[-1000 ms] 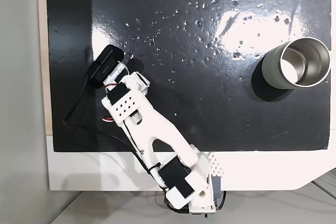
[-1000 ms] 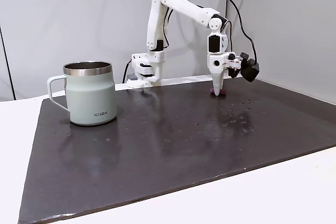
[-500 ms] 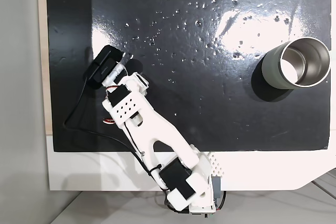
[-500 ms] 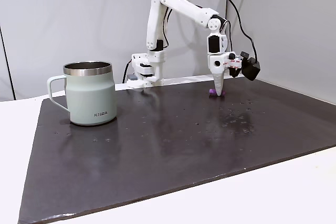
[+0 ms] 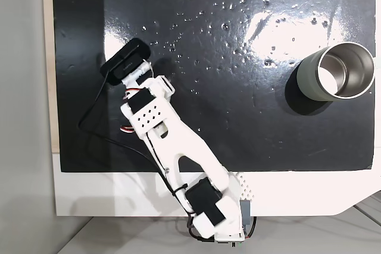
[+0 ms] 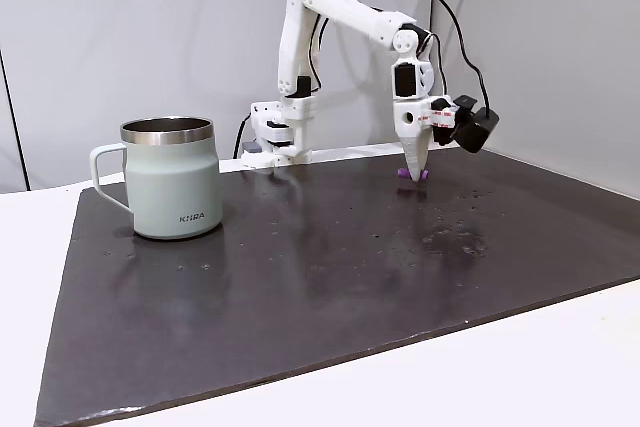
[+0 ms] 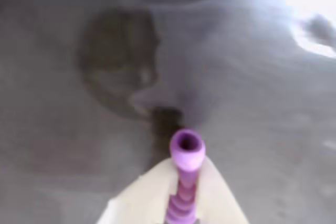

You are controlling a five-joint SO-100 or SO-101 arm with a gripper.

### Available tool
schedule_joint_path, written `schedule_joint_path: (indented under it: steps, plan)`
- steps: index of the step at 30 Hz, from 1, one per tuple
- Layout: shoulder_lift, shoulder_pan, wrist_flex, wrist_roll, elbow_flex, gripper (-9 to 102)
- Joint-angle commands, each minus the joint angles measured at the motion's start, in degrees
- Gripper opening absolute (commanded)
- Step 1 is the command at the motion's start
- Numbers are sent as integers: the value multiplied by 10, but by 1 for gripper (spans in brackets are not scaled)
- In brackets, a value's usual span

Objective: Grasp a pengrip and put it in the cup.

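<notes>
Claw: the gripper (image 6: 414, 174) points straight down from the white arm (image 6: 345, 13), its two pale fingers (image 7: 215, 192) closed on the pengrip (image 7: 185, 174), one on each side.
Pengrip: in the wrist view it is a ribbed light-purple tube sticking out past the fingertips, open end facing the camera. In the side fixed view a small purple bit (image 6: 404, 174) shows at the claw tip, seemingly just clear of the mat, though the gap is too fine to be sure.
Cup: the grey-green tumbler (image 6: 171, 177) with a handle and a steel rim stands upright near the left end of the mat in the side fixed view, well apart from the claw. From above it sits at the right edge (image 5: 335, 72), shiny inside.
Mat: dark, glossy (image 6: 330, 277), speckled with small bright spots.
Camera: a black round unit (image 6: 476, 130) hangs beside the wrist, cable trailing up.
</notes>
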Motion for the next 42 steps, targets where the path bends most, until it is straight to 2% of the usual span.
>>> schedule_joint_path:
  steps: [1,14,22,27,34,42]
  plan:
    - [85,47,17,9,-34,0]
    - [289,268,130,9,-46,0]
    - [368,438,191,-6,-74,0]
    - [417,544,191,-25,-77,0]
    - [452,643,179,-16,-77,0]
    - [445,695,79,42,-67,0]
